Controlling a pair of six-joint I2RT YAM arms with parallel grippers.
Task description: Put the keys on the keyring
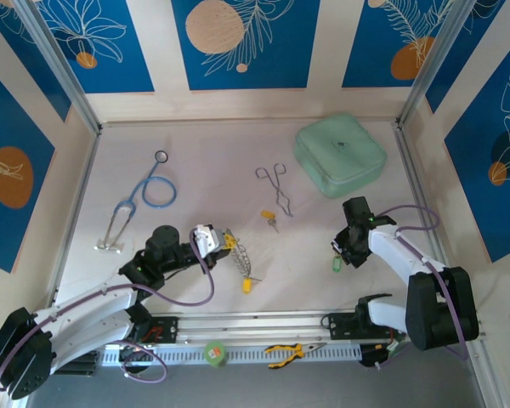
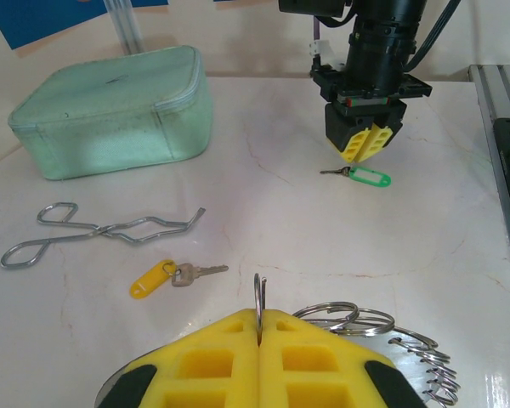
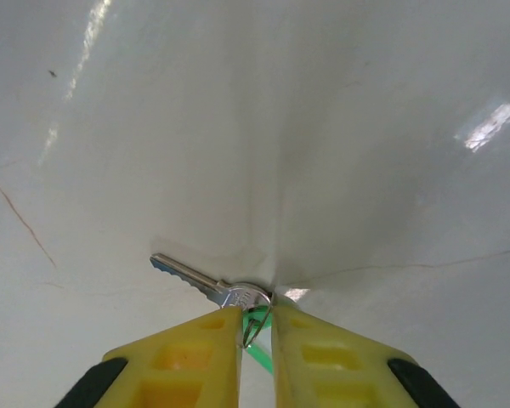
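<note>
Grip check first. The right tool point(image 3: 257, 316) is down on the bench point(image 2: 263, 178), yellow jaws a narrow slot apart, astride the head of the green-tagged key point(image 3: 206, 285). The key's little split ring and a sliver of green tag sit in that slot. I cannot tell whether it is clamped or merely straddled.

My plan is to squeeze right home before any lift, then raise slowly and watch the blade. It juts out sideways and flat on the bench, so I expect it to swing if the hold is only on the loose ring. I would carry the key to the ring, not the ring to the key.

The left tool point(image 2: 259, 327) is closed tight on the keyring point(image 2: 259, 293) at the near left of the bench. It is a thin silvery hoop standing on edge out of the jaws, with a fringe of small split rings hanging from it above the bench. It looks bright and probably slick. A yellow-tagged key point(image 2: 166, 276) lies just beyond, untouched.
</note>
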